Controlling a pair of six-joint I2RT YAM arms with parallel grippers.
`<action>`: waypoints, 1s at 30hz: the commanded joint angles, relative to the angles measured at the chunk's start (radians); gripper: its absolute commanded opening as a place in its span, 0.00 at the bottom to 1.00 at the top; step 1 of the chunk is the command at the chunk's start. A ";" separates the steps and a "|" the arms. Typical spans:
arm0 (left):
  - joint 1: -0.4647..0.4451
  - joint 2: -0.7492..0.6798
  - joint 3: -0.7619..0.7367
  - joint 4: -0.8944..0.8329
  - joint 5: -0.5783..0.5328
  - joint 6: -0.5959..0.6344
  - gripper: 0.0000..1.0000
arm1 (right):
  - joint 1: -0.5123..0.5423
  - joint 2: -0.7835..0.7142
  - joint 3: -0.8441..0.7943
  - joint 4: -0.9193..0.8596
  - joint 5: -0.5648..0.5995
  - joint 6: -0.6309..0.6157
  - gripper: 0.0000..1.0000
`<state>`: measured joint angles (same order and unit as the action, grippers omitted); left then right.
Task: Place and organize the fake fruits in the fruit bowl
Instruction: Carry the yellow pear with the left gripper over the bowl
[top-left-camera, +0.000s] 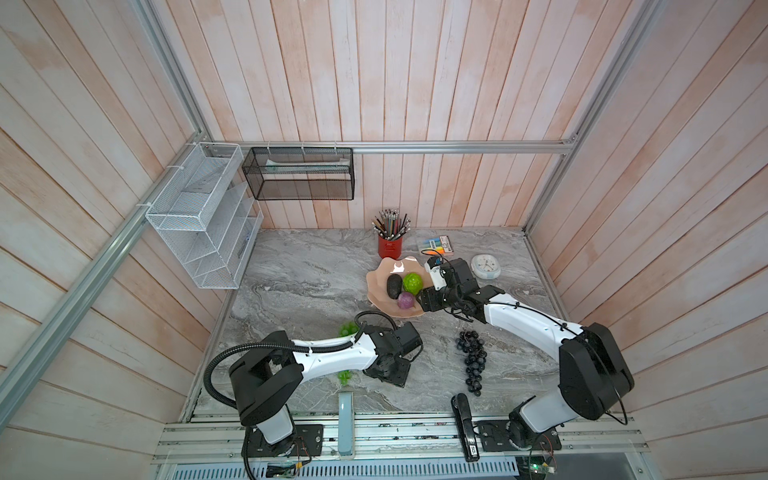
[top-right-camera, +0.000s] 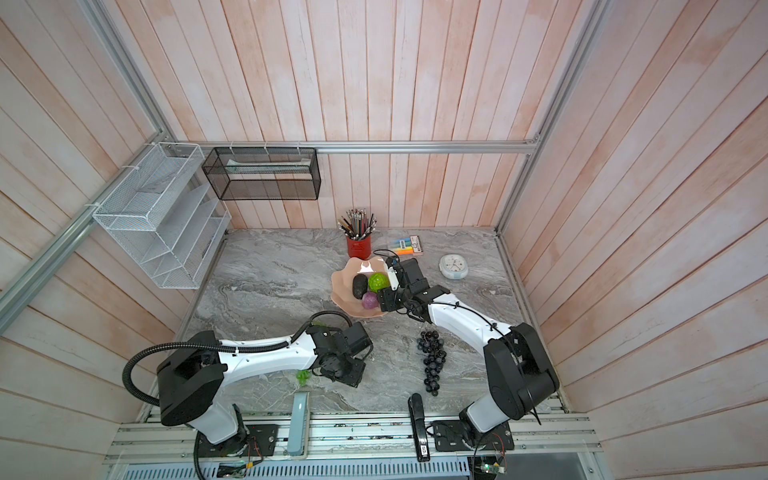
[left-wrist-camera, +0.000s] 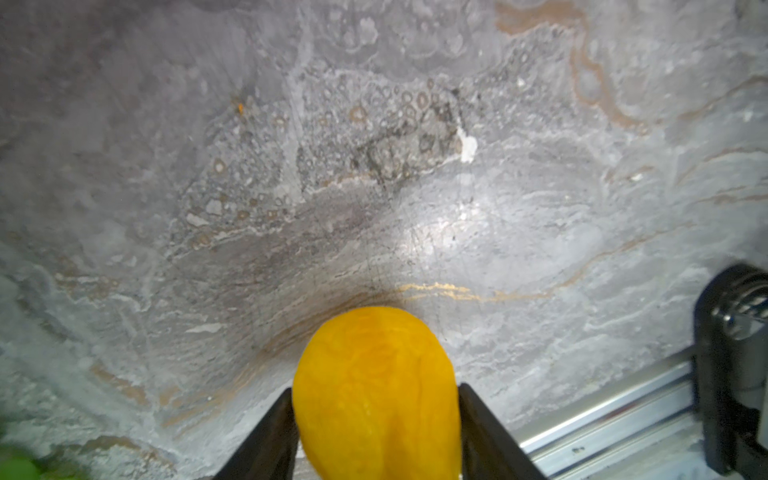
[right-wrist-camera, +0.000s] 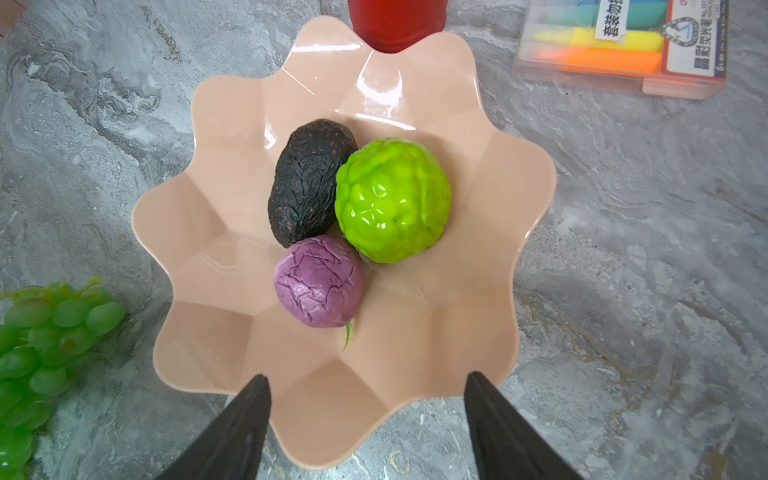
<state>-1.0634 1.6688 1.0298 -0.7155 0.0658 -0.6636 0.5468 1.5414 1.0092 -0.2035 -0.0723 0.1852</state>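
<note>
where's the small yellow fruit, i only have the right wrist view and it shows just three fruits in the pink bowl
Observer: The small yellow plastic fruit sits between the fingers of the left pincer, which press both its sides, down at the grey marble table.
Operator: and the dark grapes
Observer: The dark purple-black plastic grape bunch lies on the table beside the right arm, outside the salmon-pink scalloped bowl, in both top views.
Operator: my view cuts off the green grapes
Observer: The translucent green plastic grape bunch lies under the left arm; in a top view only bits show on either side of it.
</note>
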 joint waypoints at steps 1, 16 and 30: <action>0.002 0.006 -0.015 0.025 -0.040 0.004 0.54 | -0.005 -0.012 -0.006 0.013 -0.006 0.007 0.75; 0.076 -0.256 -0.140 0.062 -0.040 -0.023 0.44 | -0.007 -0.122 -0.060 0.077 0.092 0.017 0.71; 0.482 -0.060 0.257 0.076 0.102 0.206 0.43 | -0.045 -0.188 -0.051 0.095 0.106 0.017 0.73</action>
<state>-0.6079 1.5269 1.2110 -0.6468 0.1349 -0.5453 0.5034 1.3693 0.9360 -0.1120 0.0154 0.1925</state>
